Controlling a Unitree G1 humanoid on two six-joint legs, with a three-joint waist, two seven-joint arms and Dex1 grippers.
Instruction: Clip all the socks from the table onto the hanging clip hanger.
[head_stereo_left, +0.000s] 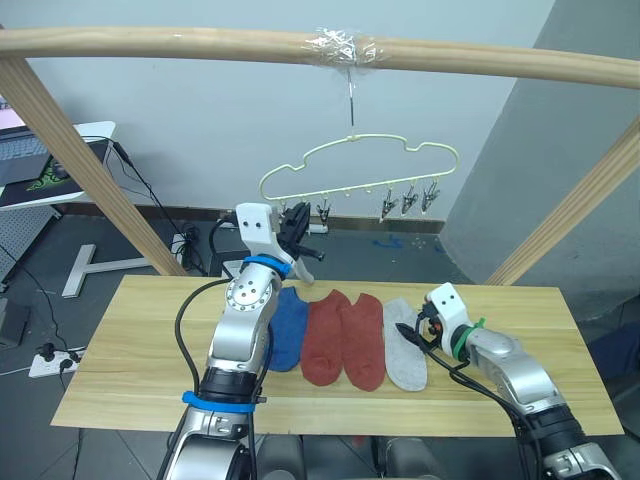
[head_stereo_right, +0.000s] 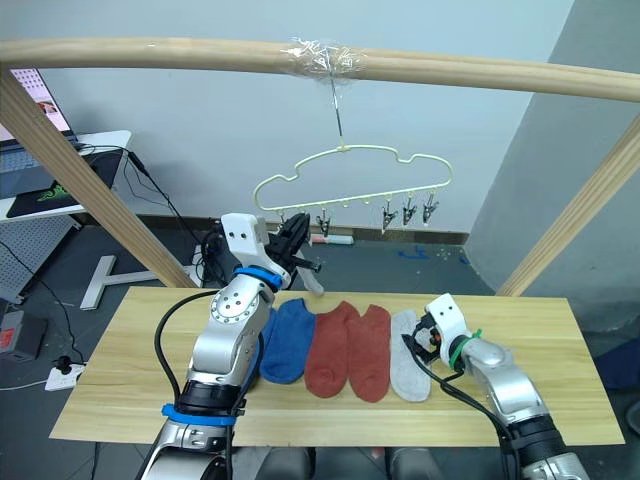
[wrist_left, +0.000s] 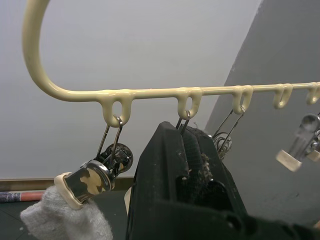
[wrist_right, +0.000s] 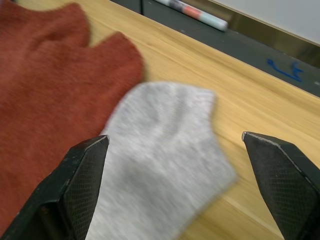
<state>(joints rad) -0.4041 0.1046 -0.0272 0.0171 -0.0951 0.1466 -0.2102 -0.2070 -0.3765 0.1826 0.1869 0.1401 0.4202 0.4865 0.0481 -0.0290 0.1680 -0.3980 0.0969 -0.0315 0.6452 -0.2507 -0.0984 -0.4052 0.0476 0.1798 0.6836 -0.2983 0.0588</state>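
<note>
Socks lie in a row on your table (head_stereo_left: 130, 380): two blue socks (head_stereo_left: 288, 327), two red socks (head_stereo_left: 345, 340) and a grey sock (head_stereo_left: 405, 356). Your left gripper (head_stereo_left: 294, 228) is raised at the hanger (head_stereo_left: 360, 170), fingers clenched against a clip's wire, beside a clip (wrist_left: 92, 181) that pinches a second grey sock (wrist_left: 62, 220). Your right gripper (wrist_right: 175, 187) hovers over the grey sock on the table, fingers spread wide.

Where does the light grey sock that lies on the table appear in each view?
Left eye view: the light grey sock lies on the table, just right of the rust-red socks.
Right eye view: same place, right of the red pair.
Right wrist view: between the fingers of the open right end effector.
Shared landmark: the rust-red socks beside it.
</note>
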